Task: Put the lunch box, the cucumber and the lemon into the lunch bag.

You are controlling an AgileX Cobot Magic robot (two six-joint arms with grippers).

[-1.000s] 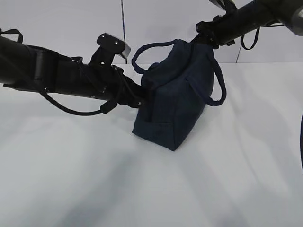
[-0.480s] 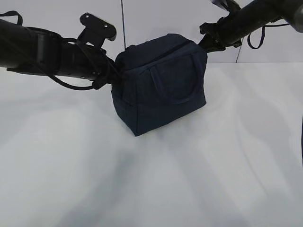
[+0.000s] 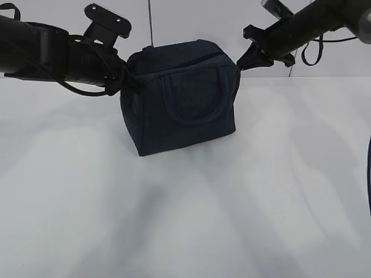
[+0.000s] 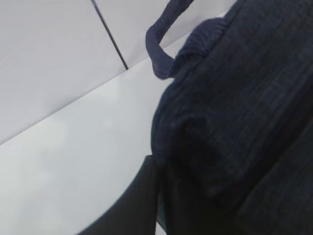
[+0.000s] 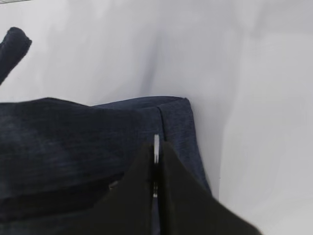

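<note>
The lunch bag [image 3: 179,98] sits upright in the middle of the white bench [image 3: 185,220], a little toward twelve o'clock in the exterior view, its broad navy side and one loop handle [image 3: 194,95] facing the camera. The bag's top is open, with a dark gap between its rims.

The left gripper [image 3: 130,78] meets the bag's upper corner at nine o'clock, its jaws together and pinching the fabric there; in the left wrist view dark cloth fills most of the frame, with the other handle loop [image 4: 164,41] curling up at twelve o'clock.

The right gripper [image 3: 240,58] meets the opposite upper corner at about two o'clock. Its jaws are pressed together on the navy fabric at the bag's end, seen in the right wrist view.
</note>
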